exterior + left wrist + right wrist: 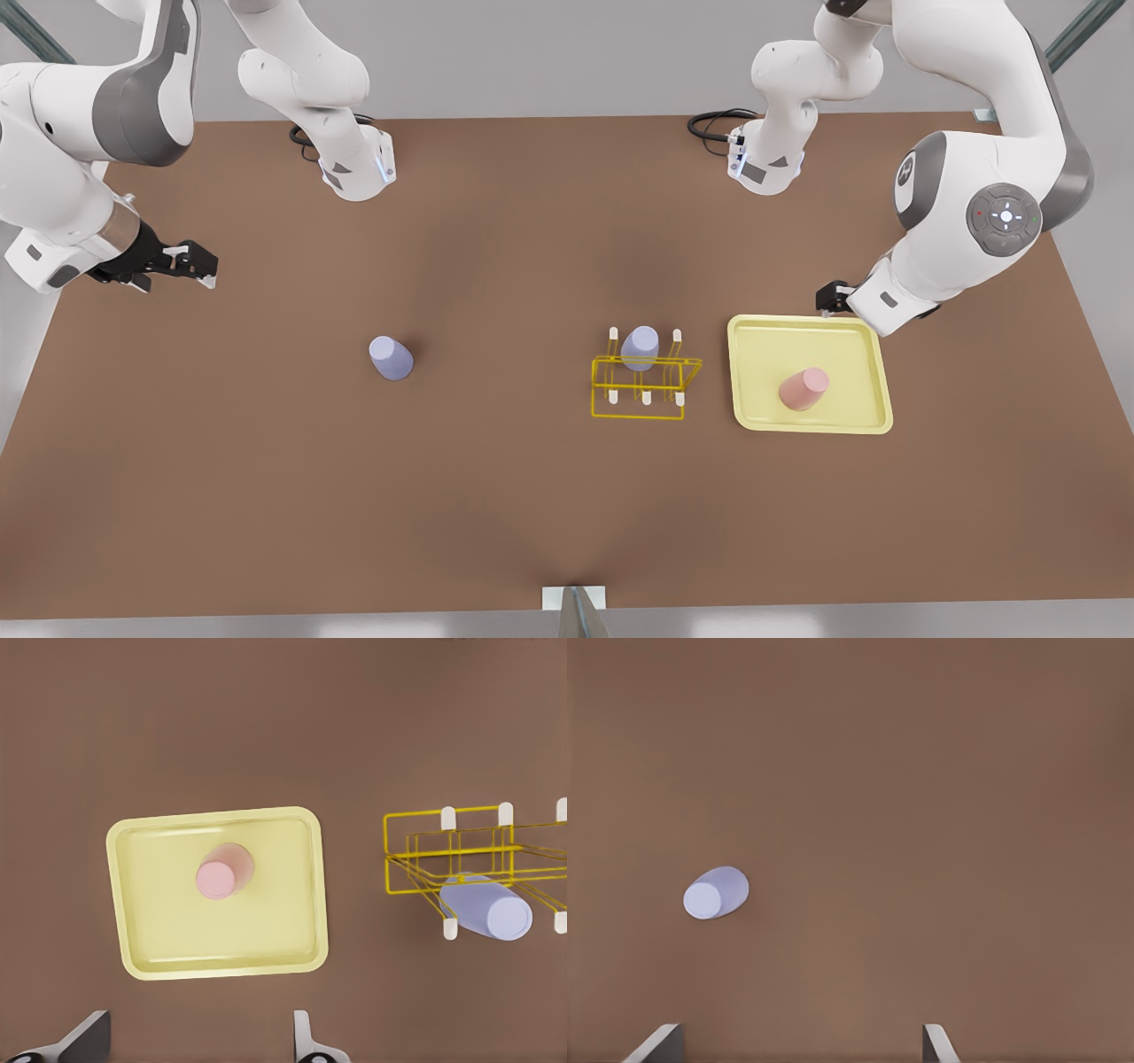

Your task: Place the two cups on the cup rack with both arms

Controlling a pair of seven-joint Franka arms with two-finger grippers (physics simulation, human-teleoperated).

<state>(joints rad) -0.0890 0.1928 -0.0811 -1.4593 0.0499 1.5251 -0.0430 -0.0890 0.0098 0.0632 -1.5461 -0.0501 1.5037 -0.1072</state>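
Observation:
A pink cup (803, 388) (223, 873) stands upside down in a pale yellow tray (846, 354) (151, 921). One lavender cup (391, 358) (716, 892) stands upside down on the bare table. A second lavender cup (640, 347) (485, 908) sits tilted on the yellow wire cup rack (638, 416) (416, 814). My left gripper (833, 297) (197, 1045) hangs open just behind the tray at the front view's right, mostly hidden by its arm. My right gripper (199, 266) (799, 1045) is open near the table's edge at the front view's left, well away from the loose lavender cup.
The brown table (266, 496) stretches wide in front of the cups. The rack stands just to the front view's left of the tray. Both arm bases (354, 168) (766, 164) are mounted at the far edge, with black cables beside them.

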